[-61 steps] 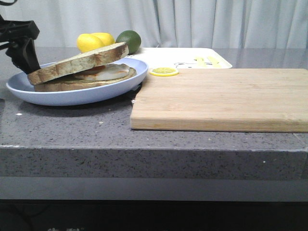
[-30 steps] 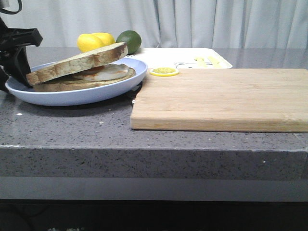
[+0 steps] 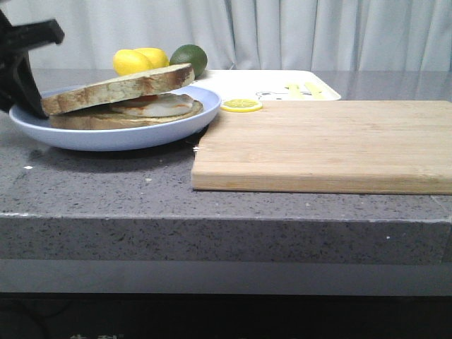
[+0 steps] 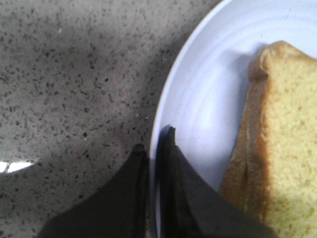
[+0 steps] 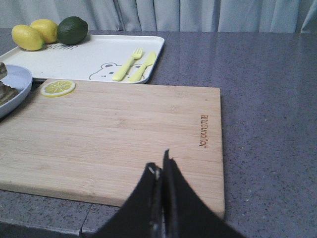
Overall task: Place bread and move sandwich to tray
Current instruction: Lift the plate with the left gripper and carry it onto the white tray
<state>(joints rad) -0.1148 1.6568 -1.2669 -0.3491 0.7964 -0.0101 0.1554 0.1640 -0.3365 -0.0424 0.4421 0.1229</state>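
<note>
The sandwich [image 3: 120, 99] lies on the light blue plate [image 3: 113, 138]: two brown-crusted slices with a fried egg [image 3: 161, 106] between them. The top bread slice [image 3: 116, 85] slants, its right end raised. My left gripper [image 3: 28, 102] is at the plate's left edge. In the left wrist view it [image 4: 154, 139] is shut on the plate's rim [image 4: 168, 99], one finger inside and one outside, beside the bread [image 4: 290, 134]. The white tray [image 3: 240, 79] lies behind the plate. My right gripper [image 5: 161, 166] is shut and empty above the near edge of the cutting board.
A wooden cutting board [image 3: 332, 141] fills the right of the counter, with a lemon slice [image 3: 241, 105] at its far left corner. Two lemons [image 3: 134, 61] and a lime [image 3: 189, 58] sit at the tray's far end. A yellow fork and knife [image 5: 130, 67] lie on the tray [image 5: 74, 62].
My left gripper has closed at the plate's left rim. The plate's left side has risen a little and the top slice now lies flatter. The right arm has not moved.
</note>
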